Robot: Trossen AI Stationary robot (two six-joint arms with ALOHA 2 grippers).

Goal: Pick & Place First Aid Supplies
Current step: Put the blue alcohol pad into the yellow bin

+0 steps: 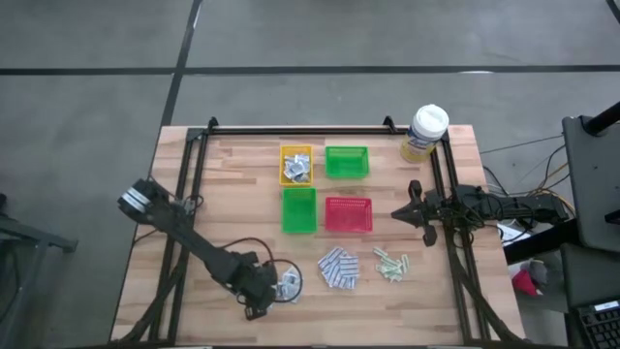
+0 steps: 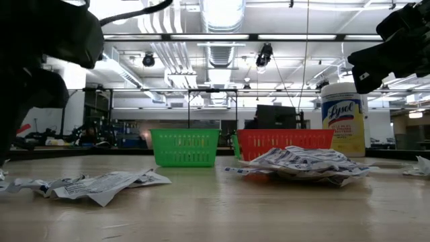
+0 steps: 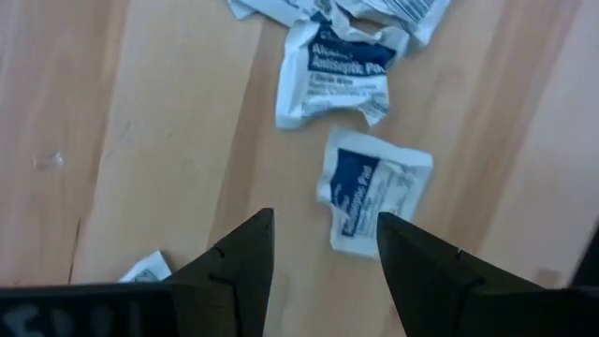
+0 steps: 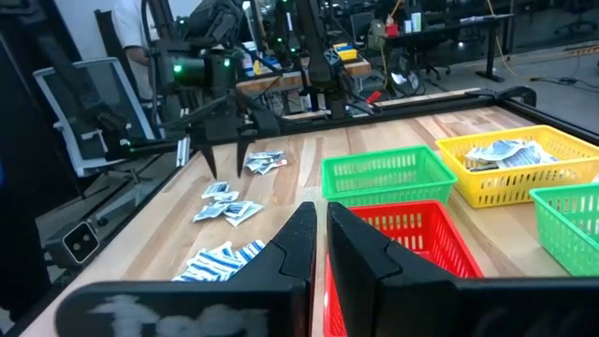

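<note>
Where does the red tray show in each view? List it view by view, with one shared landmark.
High view: red tray, mid-table, right of a green tray.
Low view: right of centre, behind a packet pile.
Left wrist view: not in it.
Right wrist view: bottom centre.
Shared landmark: that neighbouring green tray.

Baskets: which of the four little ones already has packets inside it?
The yellow basket, in the back row beside a green basket. It holds white-grey packets; the two green ones and the red basket look empty.
</note>
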